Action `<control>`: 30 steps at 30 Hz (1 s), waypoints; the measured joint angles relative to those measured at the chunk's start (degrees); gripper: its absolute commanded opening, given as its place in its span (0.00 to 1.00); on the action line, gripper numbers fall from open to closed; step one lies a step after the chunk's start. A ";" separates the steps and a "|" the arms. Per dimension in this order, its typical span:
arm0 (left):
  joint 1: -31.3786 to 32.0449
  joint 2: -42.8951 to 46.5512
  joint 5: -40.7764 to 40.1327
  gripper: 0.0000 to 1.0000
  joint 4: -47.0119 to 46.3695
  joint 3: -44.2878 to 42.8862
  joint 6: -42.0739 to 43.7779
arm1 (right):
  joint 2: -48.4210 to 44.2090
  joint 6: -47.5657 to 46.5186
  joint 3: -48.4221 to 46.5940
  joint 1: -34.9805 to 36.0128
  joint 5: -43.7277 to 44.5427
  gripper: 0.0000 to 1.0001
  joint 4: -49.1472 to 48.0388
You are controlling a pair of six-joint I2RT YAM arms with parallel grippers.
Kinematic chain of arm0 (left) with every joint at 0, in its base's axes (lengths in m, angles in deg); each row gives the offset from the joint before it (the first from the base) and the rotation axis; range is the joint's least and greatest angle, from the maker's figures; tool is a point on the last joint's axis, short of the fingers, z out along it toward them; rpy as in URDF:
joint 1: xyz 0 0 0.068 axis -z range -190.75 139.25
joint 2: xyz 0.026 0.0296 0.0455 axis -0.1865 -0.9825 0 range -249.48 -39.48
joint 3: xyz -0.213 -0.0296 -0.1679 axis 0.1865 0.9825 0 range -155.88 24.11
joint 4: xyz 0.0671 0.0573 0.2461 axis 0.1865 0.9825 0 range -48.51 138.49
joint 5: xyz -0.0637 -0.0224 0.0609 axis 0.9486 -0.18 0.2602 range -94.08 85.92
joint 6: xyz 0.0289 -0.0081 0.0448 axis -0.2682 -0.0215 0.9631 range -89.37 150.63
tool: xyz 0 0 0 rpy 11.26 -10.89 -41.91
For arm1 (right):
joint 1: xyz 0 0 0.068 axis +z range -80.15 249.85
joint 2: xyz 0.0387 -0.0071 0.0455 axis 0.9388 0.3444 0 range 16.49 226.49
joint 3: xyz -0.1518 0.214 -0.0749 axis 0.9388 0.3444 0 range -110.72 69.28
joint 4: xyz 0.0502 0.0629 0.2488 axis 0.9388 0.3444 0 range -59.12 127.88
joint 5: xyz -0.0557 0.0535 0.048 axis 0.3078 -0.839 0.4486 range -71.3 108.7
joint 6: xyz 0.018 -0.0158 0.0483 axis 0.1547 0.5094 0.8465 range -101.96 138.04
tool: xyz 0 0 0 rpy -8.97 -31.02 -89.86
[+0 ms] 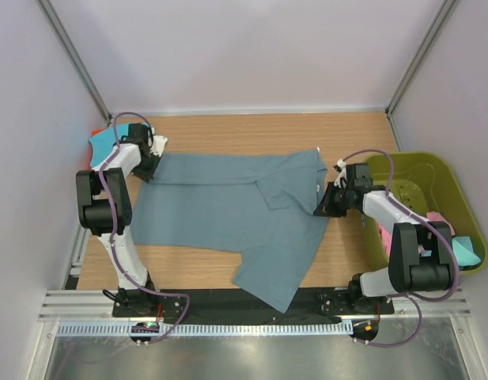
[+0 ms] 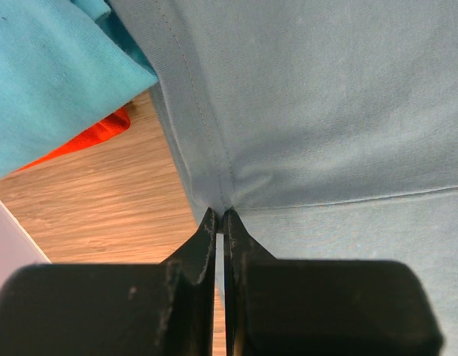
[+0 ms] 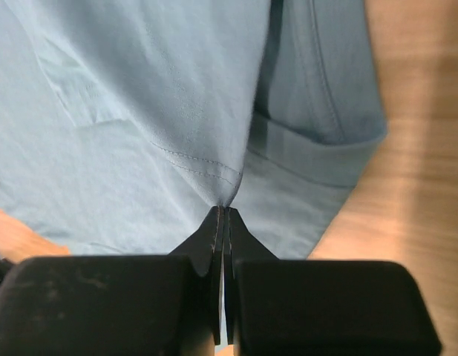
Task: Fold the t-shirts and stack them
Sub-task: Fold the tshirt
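- I'm clamping the blue-grey t-shirt in both the left gripper and the right gripper.
- The turquoise t-shirt and orange t-shirt are lying far left, and the green basket is sitting right.
- The wooden desk is carrying them.

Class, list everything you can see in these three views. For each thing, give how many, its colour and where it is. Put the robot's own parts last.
blue-grey t-shirt: 1, slate blue-grey, spread across the middle of the table
turquoise shirt: 1, turquoise, bunched at the far left corner
orange shirt: 1, orange, showing from under the turquoise shirt
basket: 1, olive green, at the right side
pink cloth: 1, pink, inside the basket
turquoise cloth: 1, turquoise, at the basket's near end
table: 1, light wood, under the shirts
left gripper: 1, black, shut on the blue-grey t-shirt's left edge
right gripper: 1, black, shut on its right edge
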 measured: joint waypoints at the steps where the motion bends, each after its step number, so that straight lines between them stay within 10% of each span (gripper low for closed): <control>1: 0.00 0.00 0.00 0.00 0.00 0.00 0.00 | -0.33 0.52 0.50 0.00 -0.39 0.02 0.70; 7: -0.02 0.00 0.02 0.00 0.00 0.00 0.00 | -2.05 2.40 1.22 0.00 -0.15 0.43 1.55; 30: -0.04 0.02 0.63 0.00 -0.26 0.79 -0.98 | 15.69 -16.02 -18.75 23.08 3.23 0.38 -0.24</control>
